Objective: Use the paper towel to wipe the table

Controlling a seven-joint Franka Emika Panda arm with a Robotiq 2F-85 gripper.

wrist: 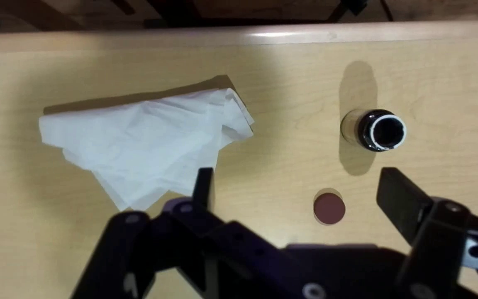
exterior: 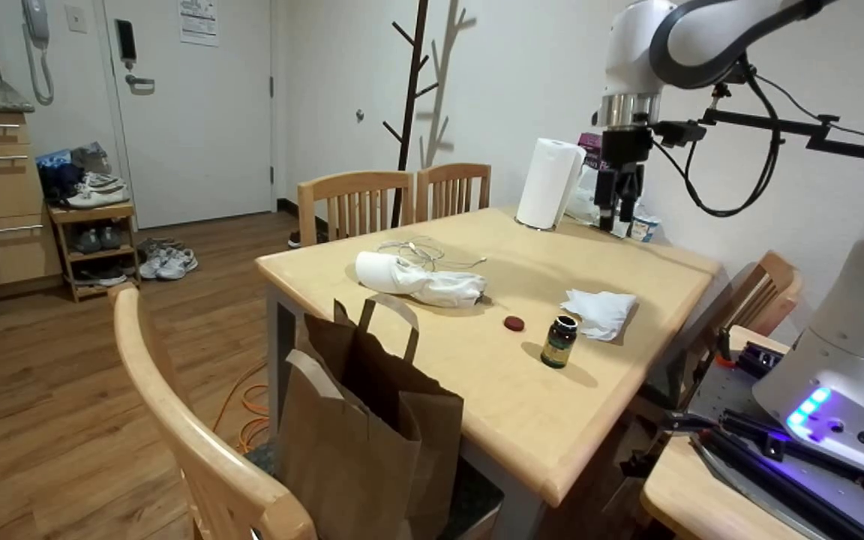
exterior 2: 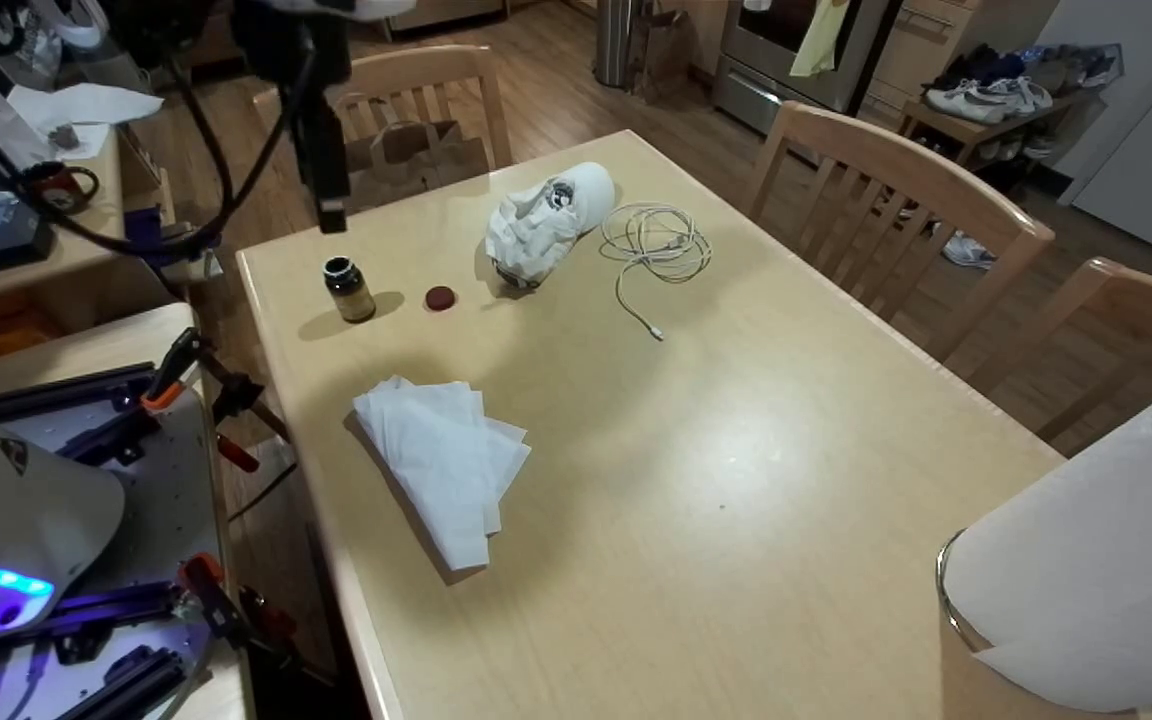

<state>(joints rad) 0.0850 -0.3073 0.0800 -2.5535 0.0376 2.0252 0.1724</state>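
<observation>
The paper towel lies flat and slightly rumpled on the light-wood table point(exterior: 507, 405); the towel shows in both exterior views point(exterior: 601, 312) point(exterior 2: 441, 465). In the wrist view the paper towel point(wrist: 147, 137) is at the left, near a table edge point(wrist: 288, 79). The table also shows in an exterior view point(exterior 2: 736, 570). My gripper point(exterior: 616, 217) hangs above the table, apart from the towel. In the wrist view the gripper point(wrist: 296, 182) is wide open and empty, with its left fingertip overlapping the towel's corner in the picture. The gripper is partly visible in an exterior view point(exterior 2: 329, 205).
An open dark bottle point(wrist: 376, 129) stands beside the towel, near a red cap point(wrist: 329, 208). A lumpy white bundle point(exterior: 424, 281) and a coiled cable point(exterior 2: 656, 245) lie farther off. A white roll point(exterior: 548, 184) stands upright. Chairs and a brown paper bag point(exterior: 372, 442) surround the table.
</observation>
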